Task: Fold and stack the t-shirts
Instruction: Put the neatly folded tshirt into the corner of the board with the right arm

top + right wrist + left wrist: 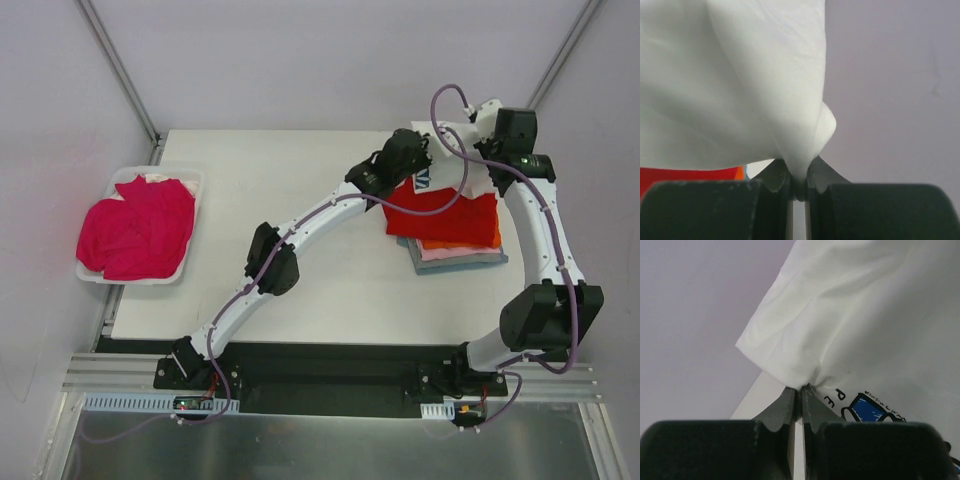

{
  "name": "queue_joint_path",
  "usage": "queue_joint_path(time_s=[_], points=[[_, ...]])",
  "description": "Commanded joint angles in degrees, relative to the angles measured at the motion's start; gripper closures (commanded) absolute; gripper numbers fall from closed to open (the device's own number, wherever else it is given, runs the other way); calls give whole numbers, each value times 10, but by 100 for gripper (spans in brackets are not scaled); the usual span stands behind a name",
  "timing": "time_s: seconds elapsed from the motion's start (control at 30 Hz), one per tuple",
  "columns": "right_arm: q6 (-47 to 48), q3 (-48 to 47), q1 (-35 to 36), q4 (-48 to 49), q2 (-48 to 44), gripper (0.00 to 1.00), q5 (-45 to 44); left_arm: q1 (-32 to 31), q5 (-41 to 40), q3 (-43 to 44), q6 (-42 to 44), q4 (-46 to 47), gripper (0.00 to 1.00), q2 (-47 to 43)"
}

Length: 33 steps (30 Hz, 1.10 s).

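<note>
**Left claw (801,390) and right claw (799,172) clenched on the white t-shirt (865,315) over the stack (455,240)**

Each claw is closed tight on a small pinch of the white t-shirt. In both wrist views the cloth gathers into a knot between the two fingers and spreads out from there.

The table (300,180) carries the work at its far right corner. There the two arms meet and hold the shirt by one edge, the claws near each other. To my judgement, the step in hand is to bring this shirt onto the stack or to make its last fold there. Its lower part overlaps the stack in the top view, but I cannot tell if it already rests on it.

The next move, I think, calls for both claws to travel together at equal height, so that the cloth stays stretched. Then they should lower it flat and square with the shirts below before letting go. If one claw leads, the shirt may land wrinkled or drag the top layer.

At the left edge of the table a white basket (197,200) holds a crumpled magenta t-shirt (140,228), not yet folded.

The stack shows a red t-shirt (450,215) on top, then orange (470,243), pink (450,254) and light-blue (455,266) edges.

The white shirt looks soft and thin, with gentle creases, a blue print (867,410) and dark letters beside it.
</note>
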State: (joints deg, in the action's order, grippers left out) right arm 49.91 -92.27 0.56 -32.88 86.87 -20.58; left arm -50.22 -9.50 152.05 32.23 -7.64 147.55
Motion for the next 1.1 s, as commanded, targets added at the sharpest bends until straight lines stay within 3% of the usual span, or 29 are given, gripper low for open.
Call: queue_joint_path(time_s=[0.0,0.3,0.47,0.67,0.87,1.07], points=[[-14,75,-4,48,-25,99,27,-10,1,-38,1,32,100,-1],[-28,215,-5,-19,-101,99,58,-40,33,-172,-38,-53,100,-82],[-31,226,-5,-58,-117,99,56,-59,45,-263,-34,-62,100,-144],[-27,222,-5,-71,-115,99,42,-65,42,-289,-29,-66,100,-167],[-20,223,-4,-81,-109,91,24,-64,32,-318,-10,-66,100,-192],[-24,214,-4,-123,-131,63,19,-60,21,-344,-7,-66,99,-231]])
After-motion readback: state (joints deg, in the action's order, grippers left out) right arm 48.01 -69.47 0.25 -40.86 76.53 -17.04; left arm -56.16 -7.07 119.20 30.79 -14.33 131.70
